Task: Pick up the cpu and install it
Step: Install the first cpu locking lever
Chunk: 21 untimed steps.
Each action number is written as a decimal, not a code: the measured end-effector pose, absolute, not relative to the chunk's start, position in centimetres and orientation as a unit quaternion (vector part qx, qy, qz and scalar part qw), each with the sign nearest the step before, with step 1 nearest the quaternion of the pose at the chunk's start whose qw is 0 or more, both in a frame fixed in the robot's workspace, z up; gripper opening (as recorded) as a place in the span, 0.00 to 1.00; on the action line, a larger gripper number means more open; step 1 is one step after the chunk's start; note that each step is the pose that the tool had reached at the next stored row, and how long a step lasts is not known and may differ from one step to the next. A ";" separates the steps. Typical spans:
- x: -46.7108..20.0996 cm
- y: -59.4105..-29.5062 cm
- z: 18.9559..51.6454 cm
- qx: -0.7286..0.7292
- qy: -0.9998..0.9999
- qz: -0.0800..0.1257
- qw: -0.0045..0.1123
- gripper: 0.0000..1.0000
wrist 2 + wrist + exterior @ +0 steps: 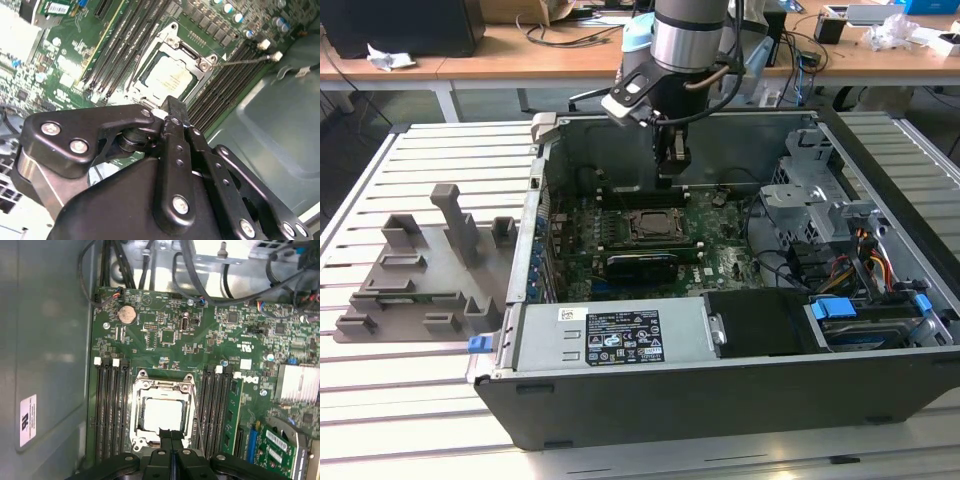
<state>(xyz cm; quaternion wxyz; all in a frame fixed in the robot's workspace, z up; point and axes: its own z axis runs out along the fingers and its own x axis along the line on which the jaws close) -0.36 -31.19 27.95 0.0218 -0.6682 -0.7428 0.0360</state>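
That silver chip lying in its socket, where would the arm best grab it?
Probably by two opposite thin edges of the cpu, coming straight down from above: it lies flat and sunk inside the socket frame, so no side approach looks open.

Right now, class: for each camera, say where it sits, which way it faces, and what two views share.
Exterior view: off the arm, looking down into the open computer case; shows the arm and gripper.
First wrist view: on the wrist, facing squarely down at the motherboard; shut jaws show.
Second wrist view: on the wrist, looking obliquely past the gripper's linkage.
Shared: both wrist views see the cpu lying in its socket.
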 end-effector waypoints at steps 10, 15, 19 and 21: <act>-0.4 -31.2 28.0 -0.569 -0.821 0.038 0.017 0.11; -0.4 -31.2 28.0 -0.541 -0.840 0.039 0.016 0.11; -0.4 -31.2 28.0 -0.523 -0.851 0.039 0.015 0.11; -0.4 -31.2 28.0 -0.513 -0.858 0.040 0.015 0.11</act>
